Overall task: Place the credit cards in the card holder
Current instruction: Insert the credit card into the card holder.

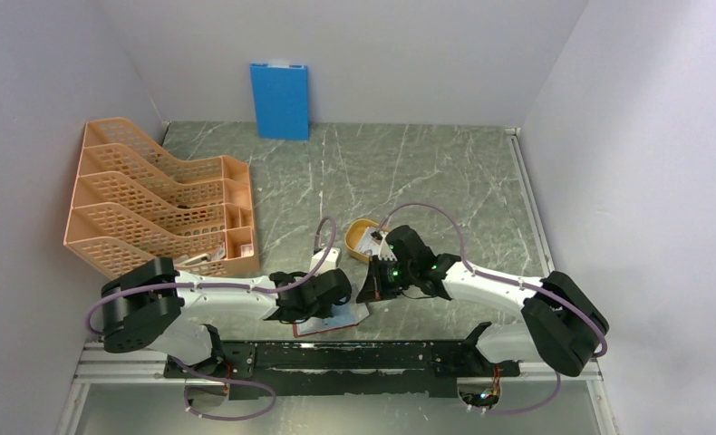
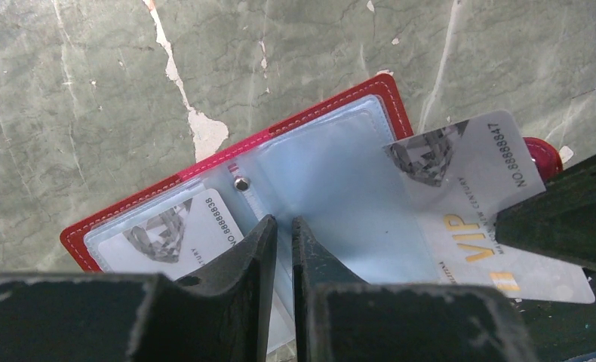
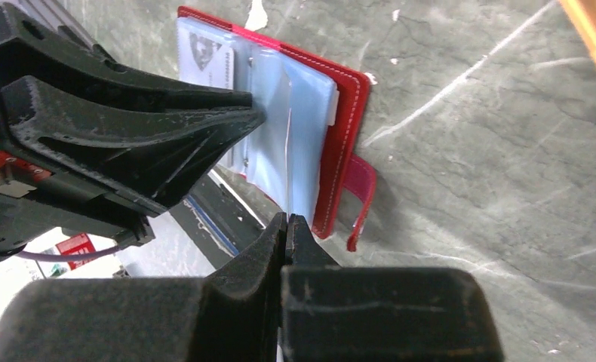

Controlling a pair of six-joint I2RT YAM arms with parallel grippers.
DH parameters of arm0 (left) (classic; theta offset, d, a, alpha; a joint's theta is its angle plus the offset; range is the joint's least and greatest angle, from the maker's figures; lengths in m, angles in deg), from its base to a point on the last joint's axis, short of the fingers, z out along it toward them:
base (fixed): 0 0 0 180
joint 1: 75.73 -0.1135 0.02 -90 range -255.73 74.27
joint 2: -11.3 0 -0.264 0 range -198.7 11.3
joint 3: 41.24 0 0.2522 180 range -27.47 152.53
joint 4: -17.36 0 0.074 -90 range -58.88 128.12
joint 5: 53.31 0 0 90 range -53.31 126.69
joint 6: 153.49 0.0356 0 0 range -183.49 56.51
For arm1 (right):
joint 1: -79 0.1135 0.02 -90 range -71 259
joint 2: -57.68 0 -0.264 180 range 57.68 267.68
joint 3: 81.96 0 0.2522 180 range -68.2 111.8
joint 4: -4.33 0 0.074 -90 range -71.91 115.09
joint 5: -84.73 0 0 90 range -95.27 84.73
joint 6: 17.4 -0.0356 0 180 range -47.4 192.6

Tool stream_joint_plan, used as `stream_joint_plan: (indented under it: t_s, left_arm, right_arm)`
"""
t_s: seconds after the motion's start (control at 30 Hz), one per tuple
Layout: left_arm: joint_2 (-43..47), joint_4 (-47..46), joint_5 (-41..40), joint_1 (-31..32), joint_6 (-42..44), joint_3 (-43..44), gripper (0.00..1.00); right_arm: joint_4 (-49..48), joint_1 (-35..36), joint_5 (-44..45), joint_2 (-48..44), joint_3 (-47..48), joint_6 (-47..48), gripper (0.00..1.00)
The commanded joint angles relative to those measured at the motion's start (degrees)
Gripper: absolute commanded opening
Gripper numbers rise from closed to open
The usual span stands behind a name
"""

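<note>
Orange file rack (image 1: 155, 213) at ten o'clock of the card holder (image 3: 348, 136), open on the counter (image 1: 427, 181); left claw (image 2: 282, 241) nearly closed, pinching its clear sleeve (image 2: 333, 181); right claw (image 3: 286, 226) clamped on a credit card (image 2: 468, 204) over the right pocket; yellow tray (image 1: 363, 237) at one o'clock

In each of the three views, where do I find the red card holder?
Top external: card holder at bottom centre, under the left gripper.
Left wrist: card holder in the centre, lying open.
Right wrist: card holder at upper centre, seen from its side.
Shared landmark: the left gripper, fingers on its clear sleeves.
</note>
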Motion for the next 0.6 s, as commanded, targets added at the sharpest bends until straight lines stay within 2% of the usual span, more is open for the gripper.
stream_joint_plan:
  t_s: [0.0,0.57]
  left_arm:
    - [-0.07,1.12,0.54,0.25,-0.88,-1.27,0.19]
    - [10.34,8.05,-0.71,0.29,-1.67,2.05,0.39]
  right_arm:
    - [-2.25,0.95,-2.12,0.22,1.84,0.81,0.0]
    - [-5.33,4.44,-2.74,2.24,2.26,-1.48,0.0]
